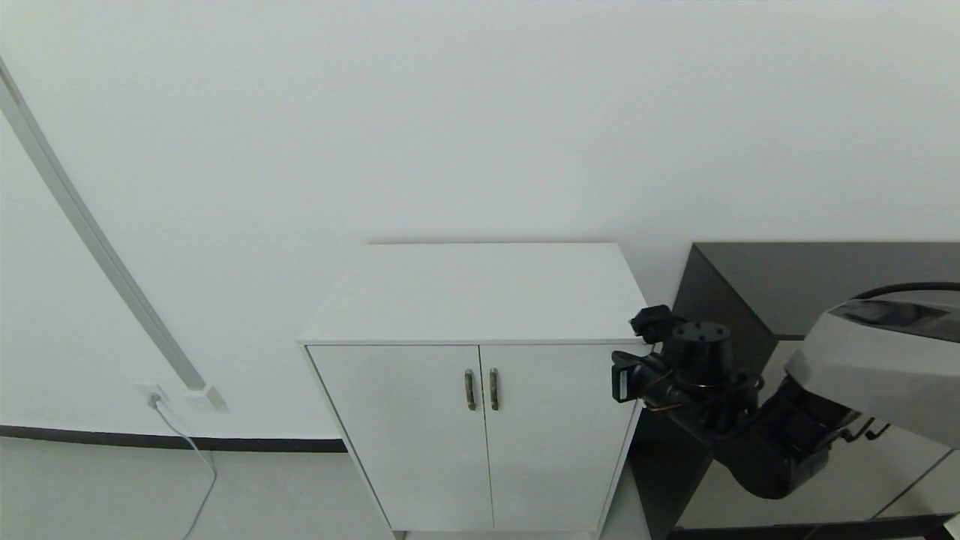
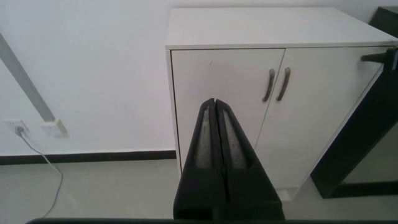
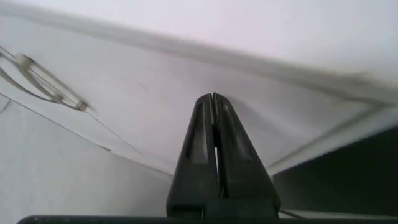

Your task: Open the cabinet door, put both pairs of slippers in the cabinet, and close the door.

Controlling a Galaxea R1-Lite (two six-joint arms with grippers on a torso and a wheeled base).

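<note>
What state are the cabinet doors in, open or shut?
Shut: both doors lie flush, their handles side by side at the middle seam.

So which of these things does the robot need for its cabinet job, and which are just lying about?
For the job: white cabinet, doors shut; door handles; right gripper, shut, close to the cabinet's right door; left gripper, shut.
Lying about: wall sockets; cable; dark table; wall conduit.

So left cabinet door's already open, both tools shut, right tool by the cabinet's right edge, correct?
No. The left door is closed, flush with the right door, with the handles side by side, as the head view shows. The rest holds: the left tool and right tool are shut, the right one by the cabinet's right edge.
</note>
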